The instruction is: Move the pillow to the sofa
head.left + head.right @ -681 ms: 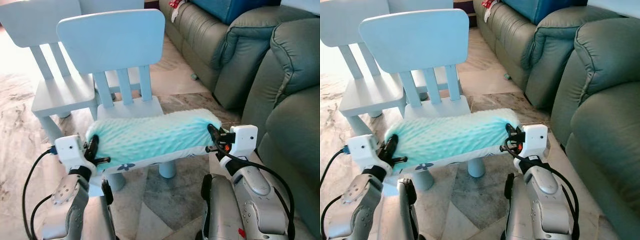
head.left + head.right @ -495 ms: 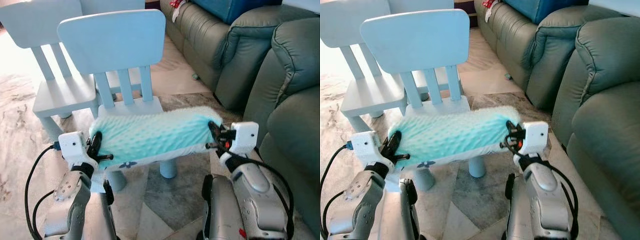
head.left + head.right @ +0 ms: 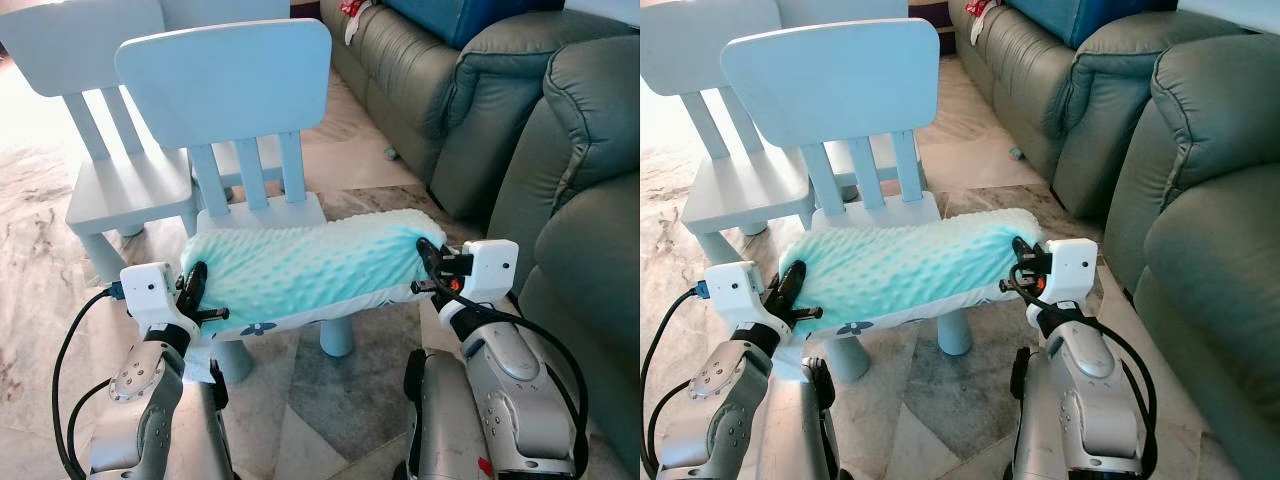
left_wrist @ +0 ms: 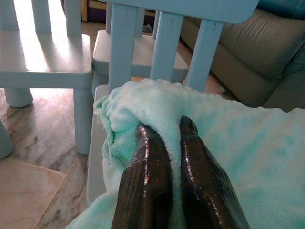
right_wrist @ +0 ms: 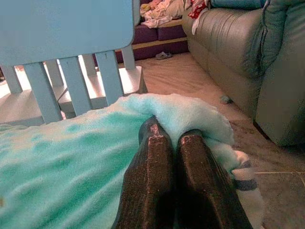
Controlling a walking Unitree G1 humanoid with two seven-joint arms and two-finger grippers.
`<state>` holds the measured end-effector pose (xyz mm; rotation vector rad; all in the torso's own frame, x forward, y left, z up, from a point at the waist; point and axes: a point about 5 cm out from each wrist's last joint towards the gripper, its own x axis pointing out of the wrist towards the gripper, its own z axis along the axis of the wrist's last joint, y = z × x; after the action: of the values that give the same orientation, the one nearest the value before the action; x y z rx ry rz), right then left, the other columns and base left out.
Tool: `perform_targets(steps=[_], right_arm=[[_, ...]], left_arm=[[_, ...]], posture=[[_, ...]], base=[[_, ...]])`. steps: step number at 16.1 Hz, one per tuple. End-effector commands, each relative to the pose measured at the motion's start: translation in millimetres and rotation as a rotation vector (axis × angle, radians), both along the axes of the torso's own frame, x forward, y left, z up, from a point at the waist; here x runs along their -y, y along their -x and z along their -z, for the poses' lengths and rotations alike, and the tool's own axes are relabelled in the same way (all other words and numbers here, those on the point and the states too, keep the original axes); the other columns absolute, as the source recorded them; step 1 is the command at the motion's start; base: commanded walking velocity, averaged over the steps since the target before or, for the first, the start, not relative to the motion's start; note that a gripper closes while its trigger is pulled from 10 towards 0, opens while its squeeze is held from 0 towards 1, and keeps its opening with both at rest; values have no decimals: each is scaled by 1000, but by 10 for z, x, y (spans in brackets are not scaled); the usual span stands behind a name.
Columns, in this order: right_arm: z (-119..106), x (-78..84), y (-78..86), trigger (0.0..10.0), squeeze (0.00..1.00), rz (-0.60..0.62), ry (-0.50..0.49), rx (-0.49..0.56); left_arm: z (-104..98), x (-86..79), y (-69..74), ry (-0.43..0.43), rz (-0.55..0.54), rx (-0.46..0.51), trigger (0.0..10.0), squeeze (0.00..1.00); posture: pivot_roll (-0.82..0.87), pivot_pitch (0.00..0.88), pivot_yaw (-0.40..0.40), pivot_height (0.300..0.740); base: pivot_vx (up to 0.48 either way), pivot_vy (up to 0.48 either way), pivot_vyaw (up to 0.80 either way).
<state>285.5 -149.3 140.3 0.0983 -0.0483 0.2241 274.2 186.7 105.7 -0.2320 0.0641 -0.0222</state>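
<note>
Mint dimpled pillow [image 3: 310, 268] stretched lengthwise over seat of pale blue chair [image 3: 228, 90], in front of its slatted back; white underside with dark flower print showing along near edge. Whether resting on seat or lifted just clear: cannot tell. Left gripper [image 3: 197, 292] at pillow's left end, fingers [image 4: 147, 186] pressed nearly together, pinching a fold of the plush cover. Right gripper [image 3: 428, 268] at pillow's right end, fingers [image 5: 155, 176] likewise close together, clamped on a bunched corner. Second pale blue chair [image 3: 95, 150] behind and left of first chair, seat bare. Grey-green sofa [image 3: 560, 130] right of chair, apart from pillow; blue cushion [image 3: 470, 18] on its far seat. Marbled tile floor [image 3: 340, 380] under chair. Small greenish object [image 3: 388, 154] on floor near sofa base, too small to identify.
</note>
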Motion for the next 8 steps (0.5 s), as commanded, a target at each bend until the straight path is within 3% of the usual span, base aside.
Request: perform_targets(steps=[1,8], right_arm=[[-101,-25,1,0,0,-14,-6,37],[-121,-24,-16,0,0,-22,-16,43]], left_arm=[[6,-19,-11,-7,3,-6,0,0],[10,-18,-18,-9,2,-6,0,0]], posture=[[-134,0,35,414],[-134,0,31,431]], base=[[0,0,0],[0,0,0]])
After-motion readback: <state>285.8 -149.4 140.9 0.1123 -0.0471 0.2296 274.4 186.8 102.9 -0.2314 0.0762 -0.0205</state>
